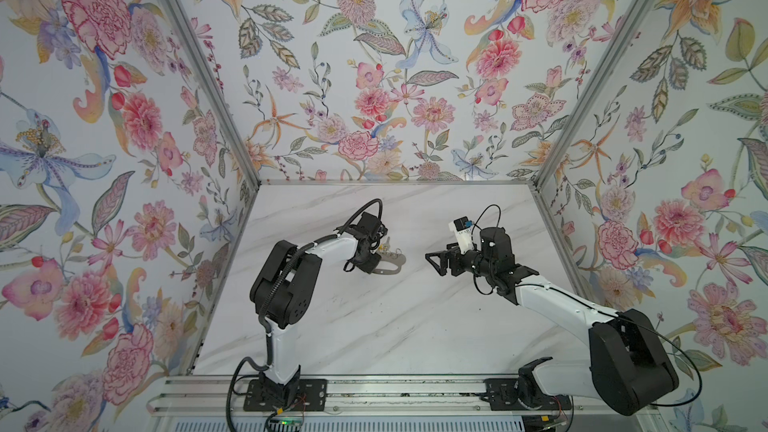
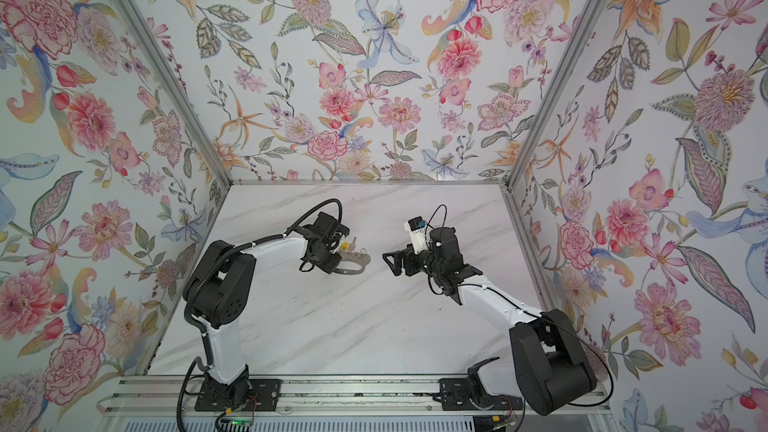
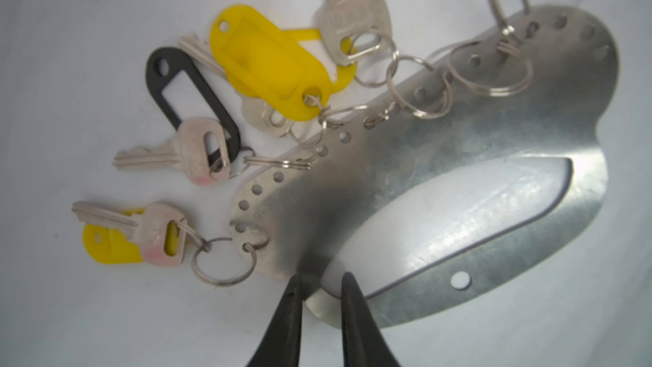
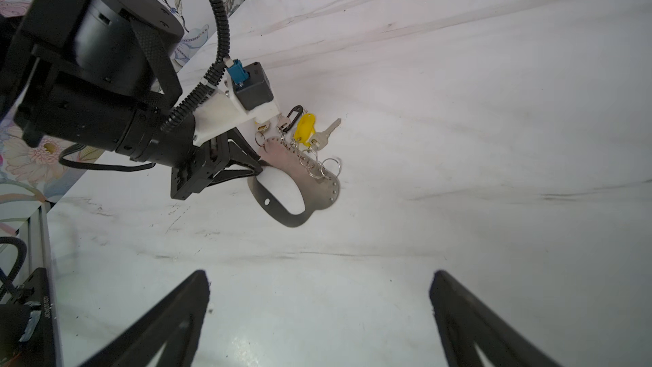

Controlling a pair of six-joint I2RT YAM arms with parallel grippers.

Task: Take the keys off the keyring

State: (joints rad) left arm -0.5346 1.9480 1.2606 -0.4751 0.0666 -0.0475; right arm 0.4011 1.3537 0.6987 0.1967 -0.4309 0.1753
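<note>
The keyring (image 3: 458,157) is sitting on the worktop (image 4: 494,100), left of middle, and all its keys (image 3: 197,157) are hanging from split rings (image 3: 420,90) along its holed edge. Your left pincer (image 3: 323,280) is nipping the keyring's narrow rim, jaws close together. Your right pincer (image 4: 319,273) is hovering wide, well apart. I judge you are securing the keyring. Next, the right pincer is going to need a fine grip on one key to work its ring free.

no text or label can be read.
</note>
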